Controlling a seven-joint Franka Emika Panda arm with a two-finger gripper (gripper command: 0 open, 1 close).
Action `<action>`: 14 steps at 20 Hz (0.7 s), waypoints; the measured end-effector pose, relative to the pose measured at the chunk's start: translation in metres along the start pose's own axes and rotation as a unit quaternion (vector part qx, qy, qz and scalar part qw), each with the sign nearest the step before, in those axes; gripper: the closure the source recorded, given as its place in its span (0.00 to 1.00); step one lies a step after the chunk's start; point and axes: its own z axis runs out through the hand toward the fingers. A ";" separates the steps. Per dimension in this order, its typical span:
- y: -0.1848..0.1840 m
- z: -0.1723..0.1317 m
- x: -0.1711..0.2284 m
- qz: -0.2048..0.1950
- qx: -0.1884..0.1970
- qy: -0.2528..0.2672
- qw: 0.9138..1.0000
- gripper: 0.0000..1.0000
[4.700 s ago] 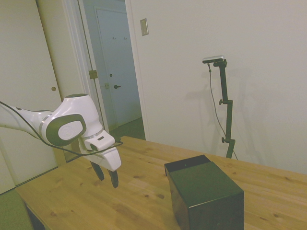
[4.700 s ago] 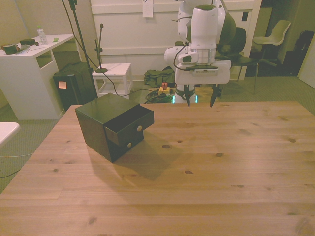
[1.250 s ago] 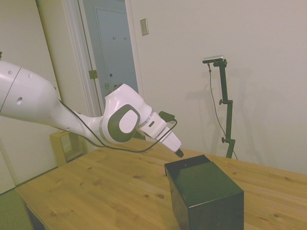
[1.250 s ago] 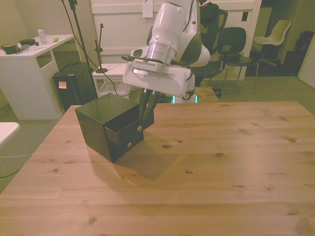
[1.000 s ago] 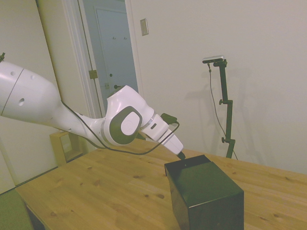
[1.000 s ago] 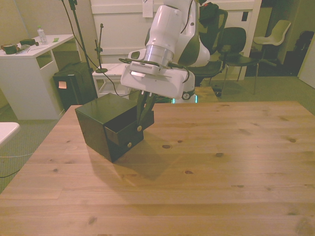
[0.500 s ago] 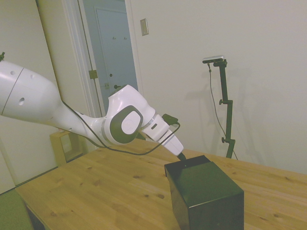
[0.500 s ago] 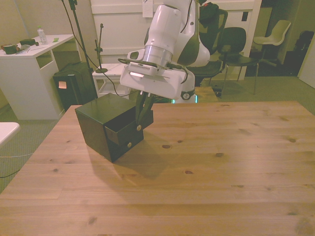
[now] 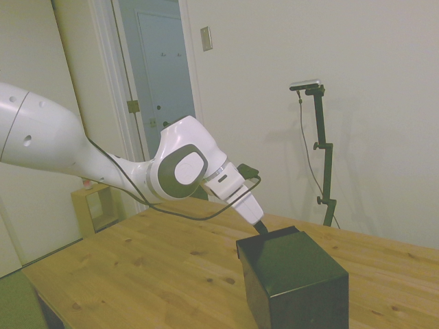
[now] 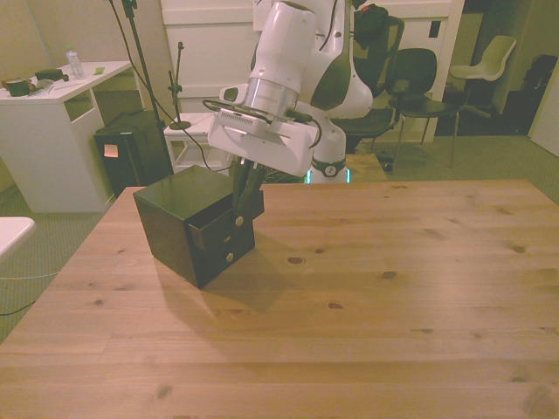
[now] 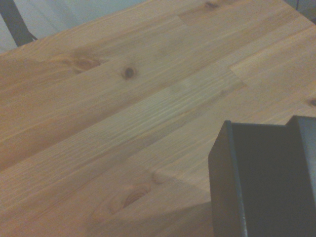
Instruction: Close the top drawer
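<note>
Wooden table (image 10: 367, 288), top drawer (image 10: 220, 229) part-open, clenched hand (image 10: 242, 203) against its front

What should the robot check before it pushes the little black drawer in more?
1. Top drawer of the small glossy black cabinet shut? Not ok: it sticks out a little.
2. Gripper against the drawer's front? Ok: its dark fingertips sit at the front, near the round knob.
3. Fingers open or shut? Ok: shut.
4. Lower drawer in? Ok: it looks flush.
5. Wooden table free around the cabinet? Ok: nothing lies beside it.
6. Anything inside blocking the drawer? Cannot tell.
</note>
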 end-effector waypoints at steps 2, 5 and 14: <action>0.001 0.000 0.003 0.006 -0.010 -0.001 1.000 1.00; 0.002 0.001 0.005 0.015 -0.024 -0.005 1.000 1.00; 0.010 0.005 0.005 0.039 -0.082 -0.030 0.995 1.00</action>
